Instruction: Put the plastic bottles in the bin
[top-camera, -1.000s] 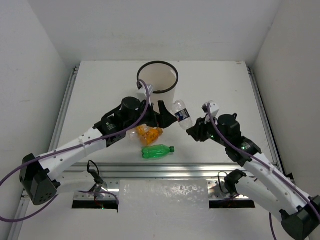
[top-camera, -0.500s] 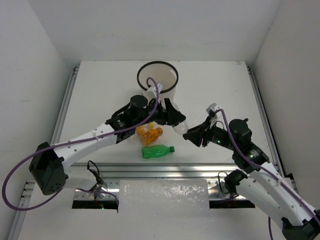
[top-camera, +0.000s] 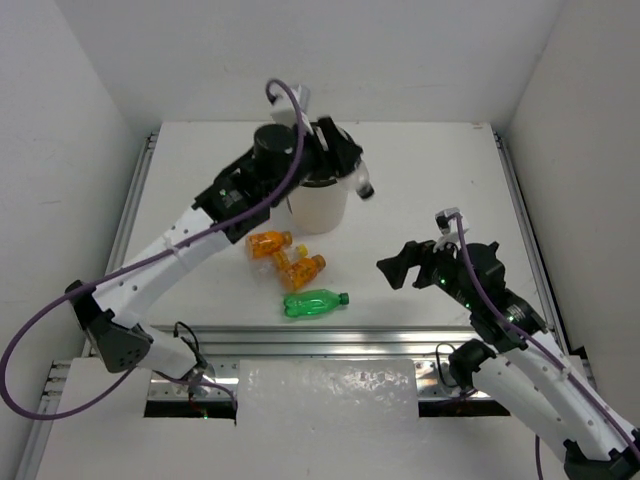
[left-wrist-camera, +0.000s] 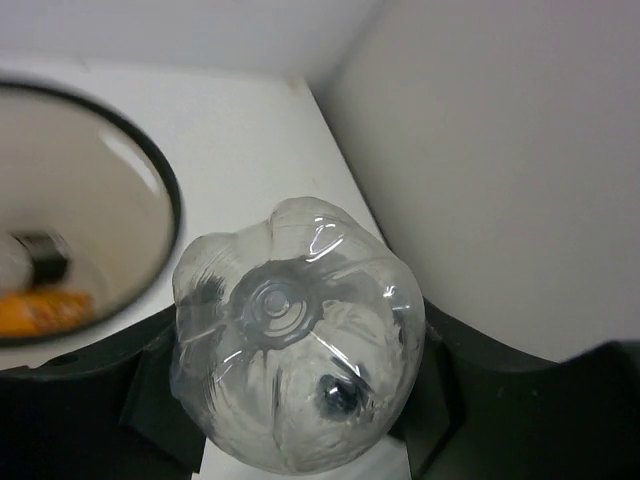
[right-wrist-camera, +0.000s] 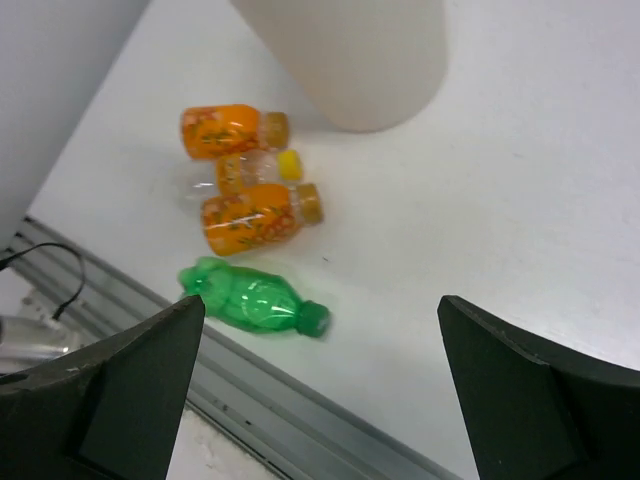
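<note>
My left gripper (top-camera: 345, 165) is shut on a clear plastic bottle (left-wrist-camera: 295, 345), held high beside the right side of the bin's mouth with its cap (top-camera: 367, 188) pointing right and down. The white bin (top-camera: 318, 208) has a black rim (left-wrist-camera: 170, 205); an orange bottle (left-wrist-camera: 40, 310) and a dark-capped bottle (left-wrist-camera: 40, 258) lie inside. On the table lie two orange bottles (right-wrist-camera: 225, 130) (right-wrist-camera: 255, 220), a small yellow-capped bottle (right-wrist-camera: 250, 170) between them, and a green bottle (right-wrist-camera: 255, 300). My right gripper (right-wrist-camera: 320, 335) hangs open and empty to the right of them.
A metal rail (top-camera: 330, 338) runs along the table's near edge, just below the green bottle (top-camera: 315, 302). White walls close in the table on the left, back and right. Bare table surface lies right of the bin.
The clear bottle passed from my right gripper to my left, which shut on it and lifted it up to the bin. My right gripper opened and stayed almost in place.
</note>
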